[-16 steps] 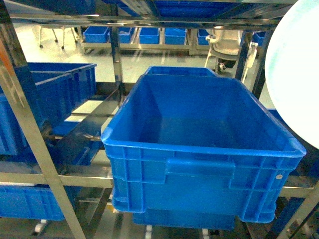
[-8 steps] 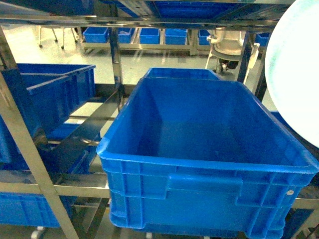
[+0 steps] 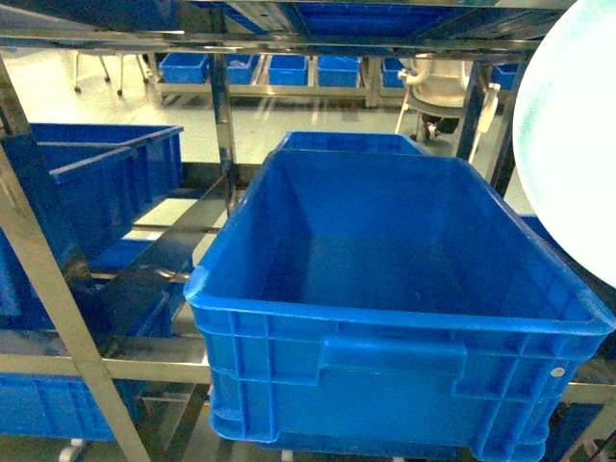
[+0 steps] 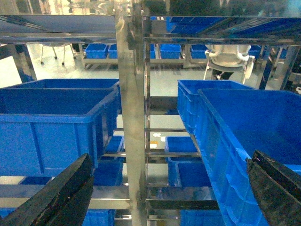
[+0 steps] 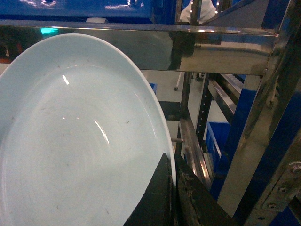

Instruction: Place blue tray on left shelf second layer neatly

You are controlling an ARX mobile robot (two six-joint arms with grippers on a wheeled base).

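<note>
The blue tray [image 3: 568, 144], pale and round, hangs tilted on edge at the far right of the head view. It fills the left of the right wrist view [image 5: 70, 141]. My right gripper [image 5: 171, 162] is shut on its rim, one dark finger on each face. My left gripper [image 4: 171, 188] is open, its fingers [image 4: 66, 193] wide apart with nothing between them, facing a steel post. The left shelf is the shiny steel rack at the left of the head view; its flat rail [image 3: 144, 369] runs below dark-blue crates [image 3: 106, 178]. The tray is well right of it.
A large deep dark-blue crate [image 3: 385, 289] sits straight ahead with another [image 3: 351, 141] behind it. A mirror-like post [image 4: 131, 117] stands in front of the left gripper. A steel rail [image 5: 197, 49] and post [image 5: 263, 132] are close beside the tray. More crates [image 3: 289, 67] stand across the aisle.
The head view has shifted: the big crate now looks larger and lower, and the left post has slid further left. The tray stays at the right edge, still held.
</note>
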